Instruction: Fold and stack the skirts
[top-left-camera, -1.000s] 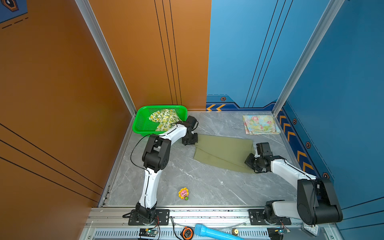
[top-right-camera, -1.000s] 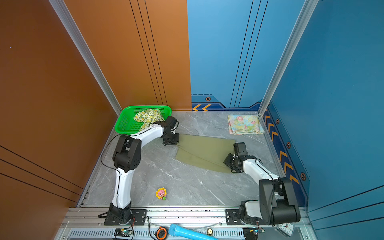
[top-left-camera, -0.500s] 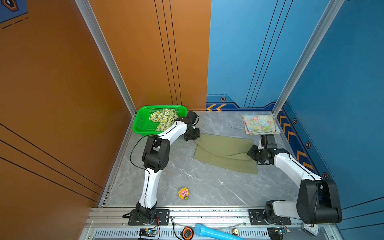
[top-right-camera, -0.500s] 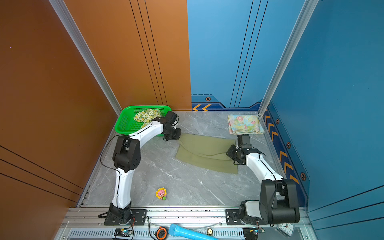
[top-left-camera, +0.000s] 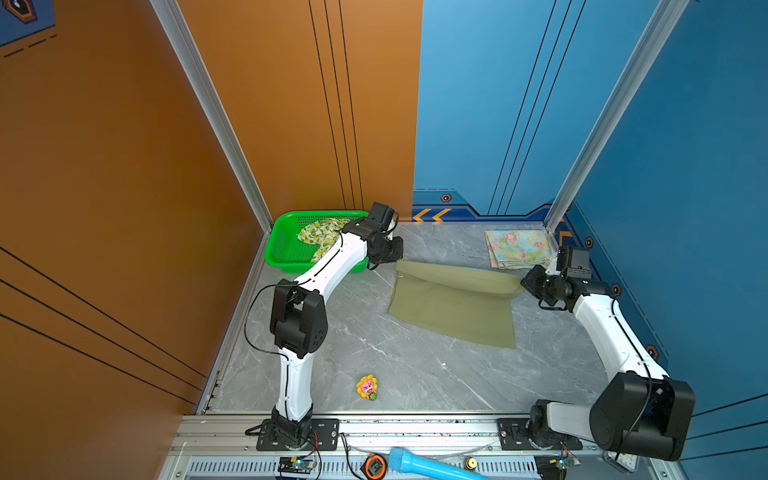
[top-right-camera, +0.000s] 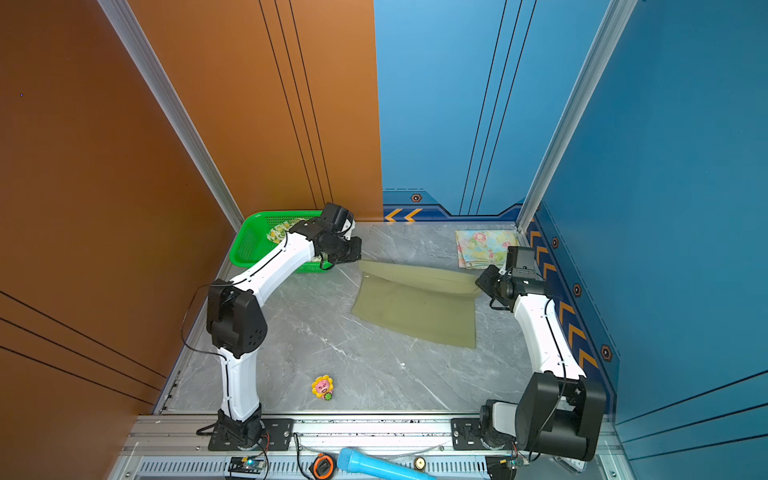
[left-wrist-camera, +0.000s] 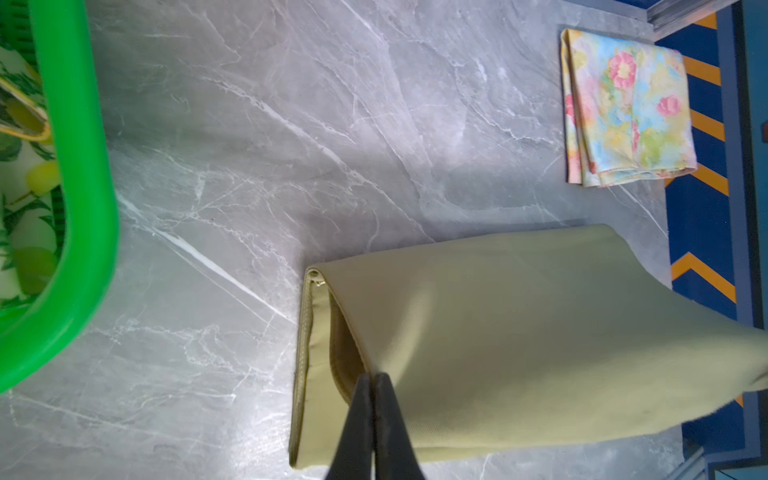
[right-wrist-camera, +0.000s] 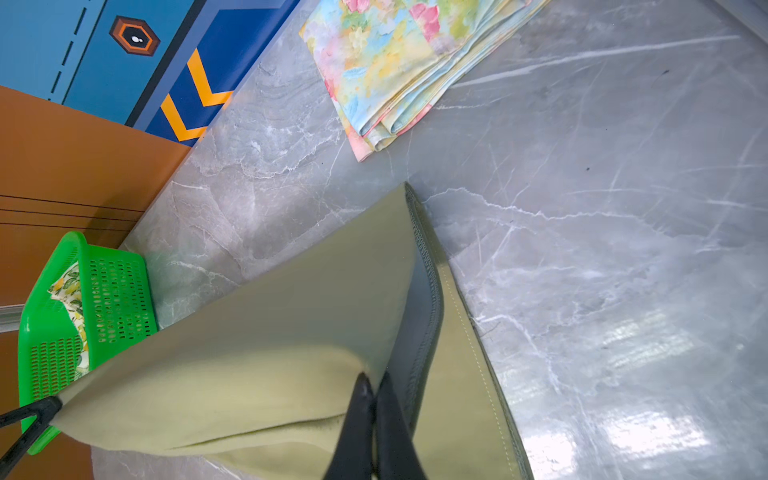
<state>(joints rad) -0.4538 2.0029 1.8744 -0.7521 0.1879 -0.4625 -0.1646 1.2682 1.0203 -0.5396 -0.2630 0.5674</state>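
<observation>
Left wrist view: my left gripper (left-wrist-camera: 371, 384) pinched tight on corner of olive skirt (left-wrist-camera: 519, 332), just beside green basket (left-wrist-camera: 75, 208). My right gripper (right-wrist-camera: 372, 386) clamped on opposite corner, well apart from basket. Held edge raised off table (top-left-camera: 415, 374), rest of skirt lying flat. Lemon skirt (top-left-camera: 320, 235) inside basket. Floral skirt (top-left-camera: 517, 248) folded, far across from basket, by back wall.

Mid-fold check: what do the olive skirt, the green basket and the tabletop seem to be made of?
The olive skirt: thin matte woven cloth, likely cotton-type; it drapes softly and shows a stitched hem.
The green basket: glossy moulded plastic, with a smooth rim and perforated walls.
The tabletop: grey, white-veined, polished enough to show glare; stone or a marble-look laminate, cannot tell which.
</observation>
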